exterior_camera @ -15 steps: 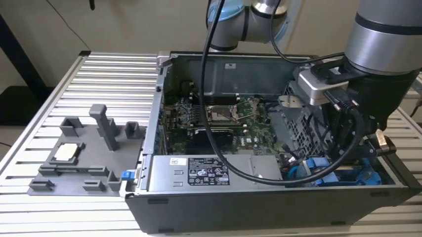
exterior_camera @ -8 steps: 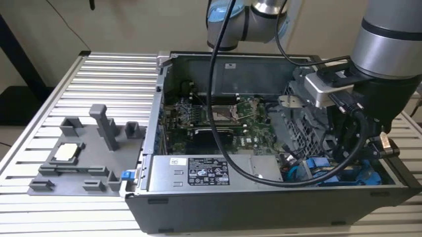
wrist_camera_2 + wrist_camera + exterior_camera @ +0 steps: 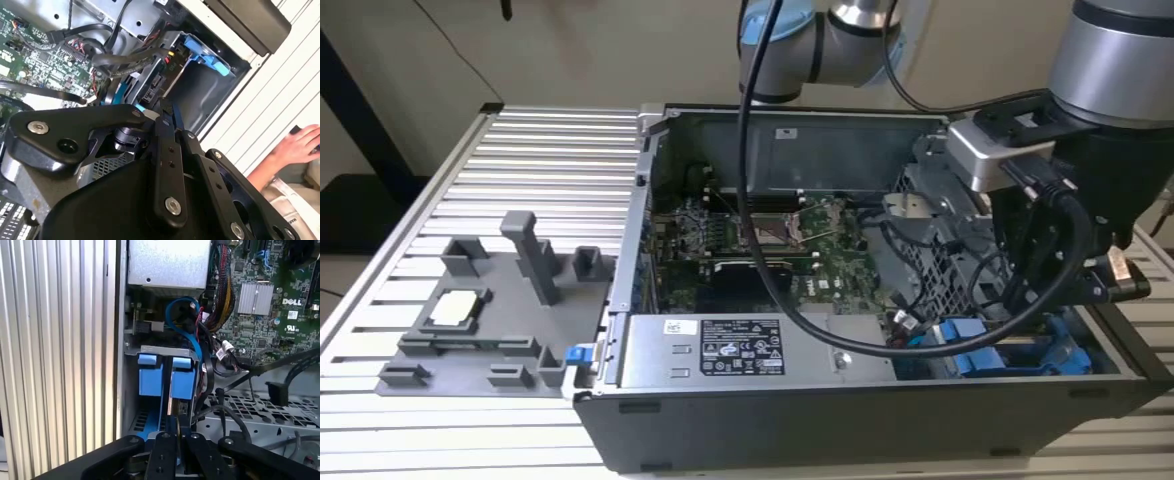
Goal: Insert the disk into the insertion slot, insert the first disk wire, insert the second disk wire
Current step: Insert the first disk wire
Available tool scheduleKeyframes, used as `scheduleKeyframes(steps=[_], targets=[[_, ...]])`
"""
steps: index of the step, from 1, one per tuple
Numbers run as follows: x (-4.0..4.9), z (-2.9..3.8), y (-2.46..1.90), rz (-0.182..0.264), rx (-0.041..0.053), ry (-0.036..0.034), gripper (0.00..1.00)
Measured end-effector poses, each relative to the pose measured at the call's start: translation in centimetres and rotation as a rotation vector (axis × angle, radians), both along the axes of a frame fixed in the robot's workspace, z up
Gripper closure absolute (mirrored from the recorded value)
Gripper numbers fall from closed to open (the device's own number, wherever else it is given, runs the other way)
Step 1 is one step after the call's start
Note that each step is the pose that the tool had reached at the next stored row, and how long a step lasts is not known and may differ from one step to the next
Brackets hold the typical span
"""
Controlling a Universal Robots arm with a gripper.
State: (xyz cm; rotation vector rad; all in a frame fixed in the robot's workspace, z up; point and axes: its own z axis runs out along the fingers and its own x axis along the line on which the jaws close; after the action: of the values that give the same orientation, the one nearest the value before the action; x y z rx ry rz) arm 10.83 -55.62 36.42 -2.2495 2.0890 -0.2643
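The table is made of long silver metal strips with thin grooves between them. It reaches from the near edge to the far side. The same shiny strips show in the first wrist view and the second wrist view. Behind the table stands a plain tan wall. At the far left a dark post slants up. Low on the left, a bit of pale floor shows. The light is soft and even.

Robotics lab bench, slatted aluminium table, opened computer case, grey fixture tray, robot arm
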Motion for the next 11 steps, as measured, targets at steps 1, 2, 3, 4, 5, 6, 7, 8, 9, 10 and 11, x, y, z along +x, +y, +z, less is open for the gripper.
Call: scheduleKeyframes(steps=[1,2,3,4,5,6,7,8,9,10,11], targets=[[-0.07,0.2,0.0,0.0,0.0032,0.0,0.85],[-0.18,0.32,0.01,0.0,0.0066,-0.0004,0.85],[-0.24,0.32,0.01,0.0,0.0083,-0.003,0.85],[-0.24,0.32,0.01,0.0,0.0083,-0.0032,0.85],[-0.24,0.32,0.01,0.0,0.0084,-0.0033,0.85],[-0.24,0.32,0.01,0.0,0.0084,-0.0034,0.85],[-0.27,0.37,0.01,-0.002,0.0098,-0.0034,0.85],[-0.31,0.53,0.01,-0.002,0.0139,-0.0034,0.85],[-0.32,0.71,0.02,-0.002,0.0182,-0.0034,0.85],[-0.32,0.9,0.02,-0.002,0.0215,-0.0034,0.85],[-0.33,1.11,0.02,-0.002,0.0243,-0.0033,0.85]])
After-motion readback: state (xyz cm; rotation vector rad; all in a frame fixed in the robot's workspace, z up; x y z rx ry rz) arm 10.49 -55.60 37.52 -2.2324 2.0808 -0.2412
